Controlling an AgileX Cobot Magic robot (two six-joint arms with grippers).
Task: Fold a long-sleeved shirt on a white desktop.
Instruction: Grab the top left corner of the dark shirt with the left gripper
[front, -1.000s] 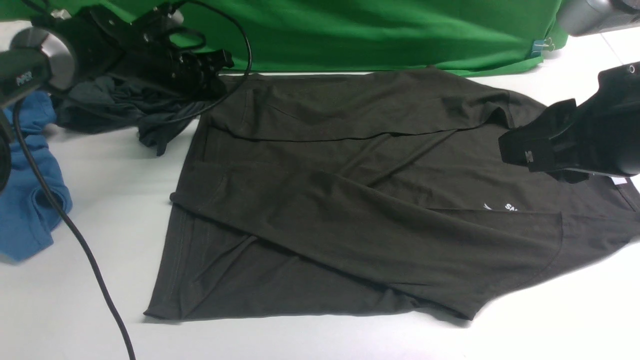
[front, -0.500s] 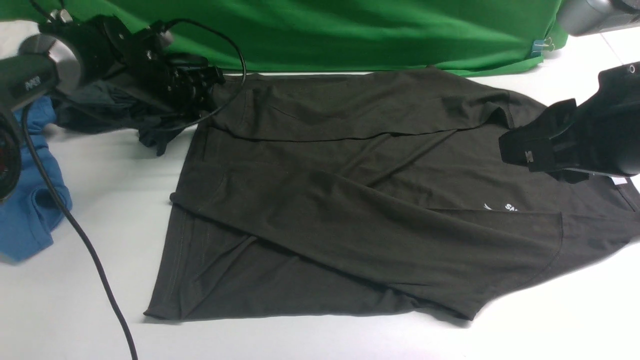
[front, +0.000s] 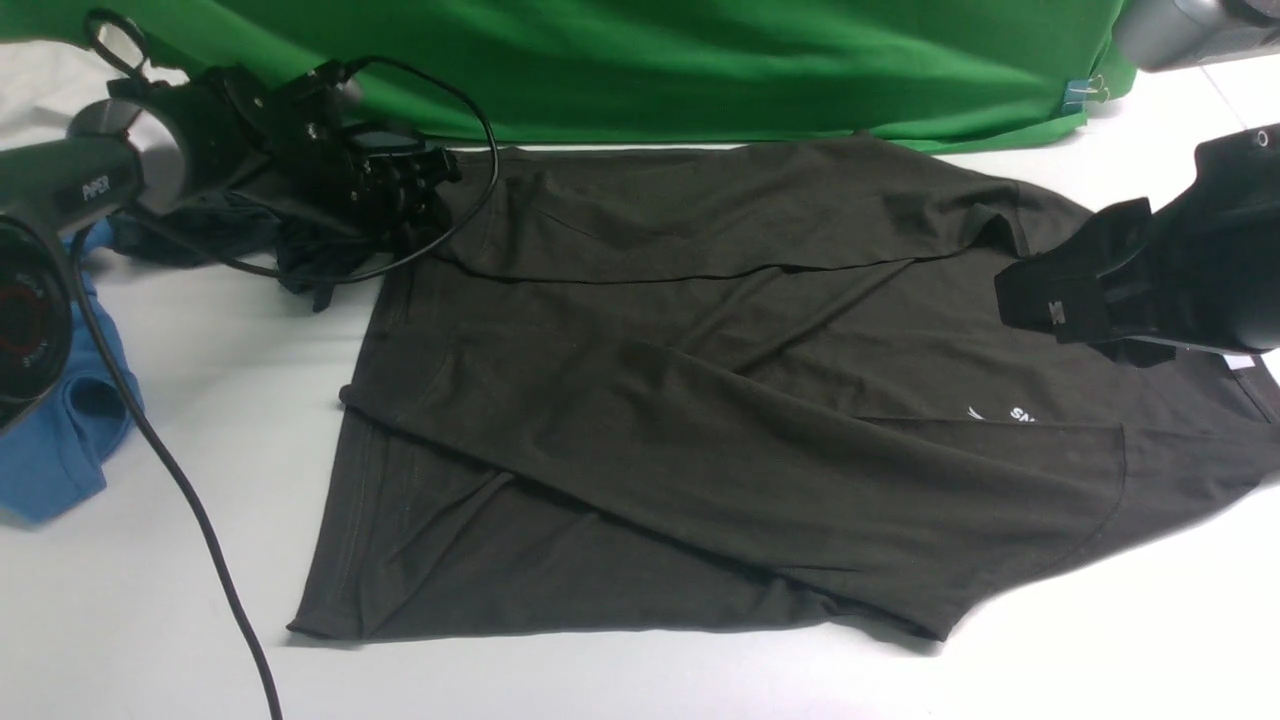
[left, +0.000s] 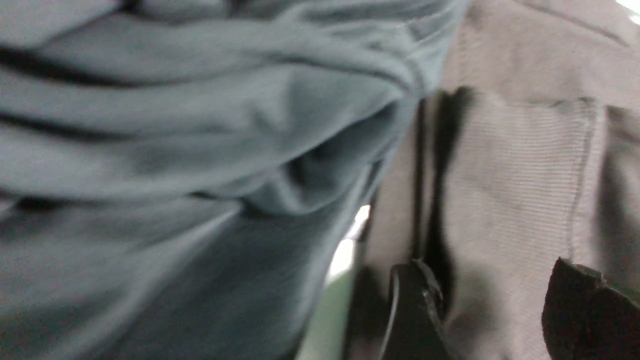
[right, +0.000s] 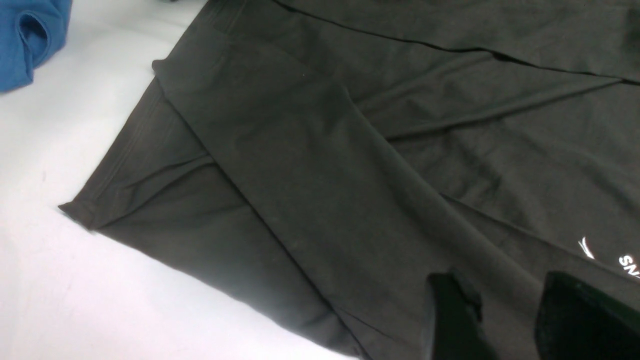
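Front view: the left tool (front: 415, 185) has dropped from above the long-sleeved shirt (front: 700, 400) to the shirt's far hem corner, near the tabletop's (front: 600, 680) far edge and toward its left side. Its jaws have gone from clenched to parted. The far flap of the shirt lies folded inward, flat and unmoved. The near sleeve crosses the body, hem toward the left edge, white logo (front: 1000, 413) toward the right. The right tool (front: 1040, 300) has not stirred; it hangs over the collar end. The charcoal-grey garment (front: 310, 265) and the blue garment (front: 60, 450) crowd the left edge.

Left wrist view: the left tool (left: 490, 265) stands released, its fingers apart and nothing between them. The shirt's ribbed cuff (left: 515, 165) lies flat just ahead. The charcoal-grey garment (left: 150, 150) bunches right beside it.

Right wrist view: the right tool (right: 505, 280) hovers with jaws parted and empty above the crossed sleeve, near the logo (right: 625, 260).

By my reading, the far sleeve fold is set down and let go. Both sides are in, and a lengthwise fold, hem toward collar, seems next. The grey garment could snag on the left tool as it pulls away.
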